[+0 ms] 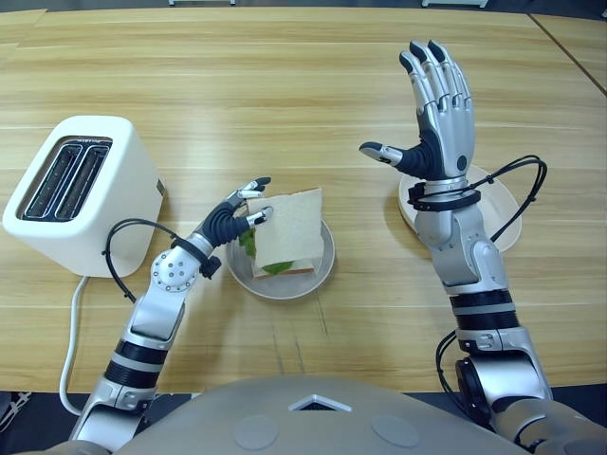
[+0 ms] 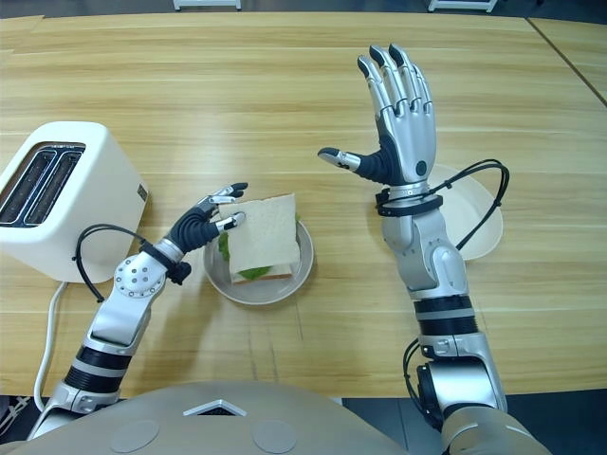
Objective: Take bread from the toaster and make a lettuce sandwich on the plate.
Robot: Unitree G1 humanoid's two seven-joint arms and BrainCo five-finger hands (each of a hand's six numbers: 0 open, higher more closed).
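Note:
A white toaster (image 1: 90, 204) stands at the left, and both of its slots (image 1: 68, 177) look empty. On the grey plate (image 1: 285, 290) in the middle lie a bottom slice (image 1: 302, 270) and green lettuce (image 1: 248, 243). A top bread slice (image 1: 292, 230) leans tilted over them. My left hand (image 1: 226, 221) pinches that slice by its left edge. My right hand (image 1: 441, 114) is raised above the table to the right of the plate, fingers spread and holding nothing.
A shallow white dish (image 1: 509, 204) sits under and behind my right wrist. The toaster's white cord (image 1: 70, 332) runs toward the table's front edge at the left. Bare wooden tabletop (image 1: 285, 95) stretches behind the plate.

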